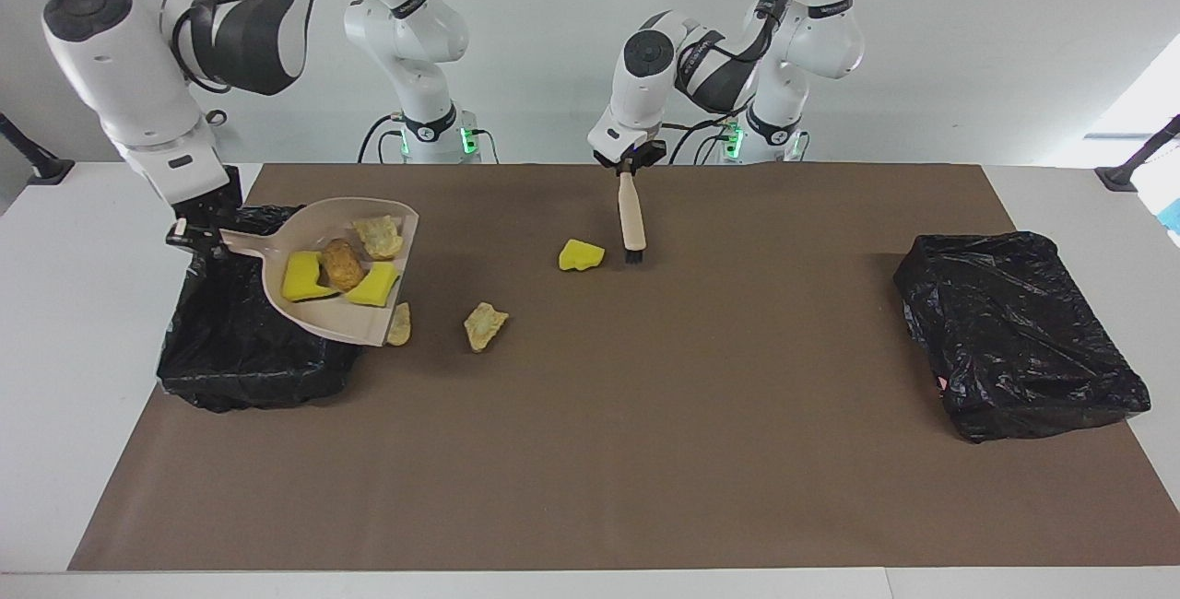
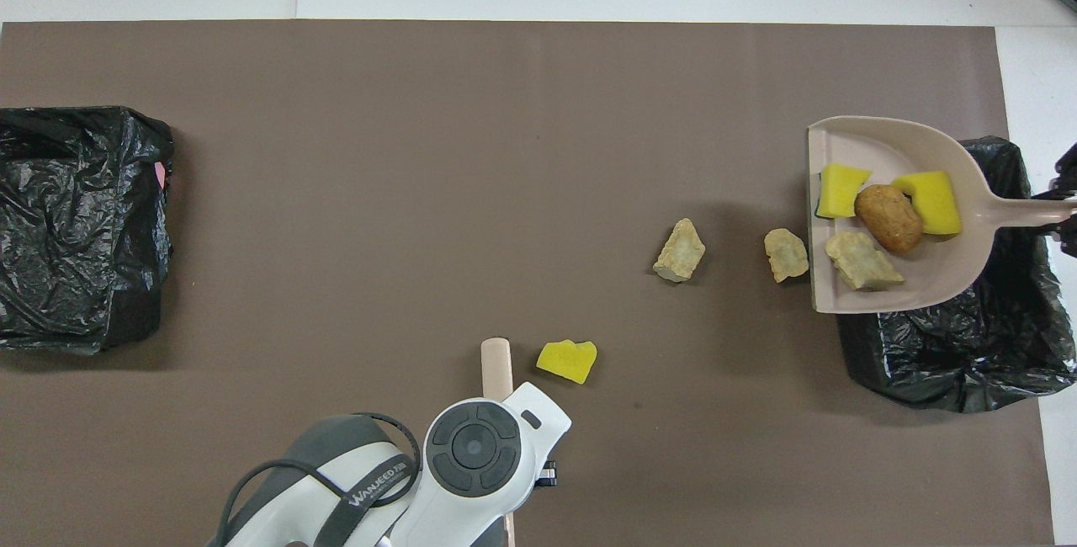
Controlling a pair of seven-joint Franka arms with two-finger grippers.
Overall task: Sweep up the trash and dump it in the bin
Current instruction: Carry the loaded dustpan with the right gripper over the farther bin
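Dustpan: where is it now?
Dustpan is held by the right gripper over the bin at the right arm's end, four scraps aboard.

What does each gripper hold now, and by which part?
Right gripper: dustpan, by its handle end. Left gripper: brush, by its handle end.
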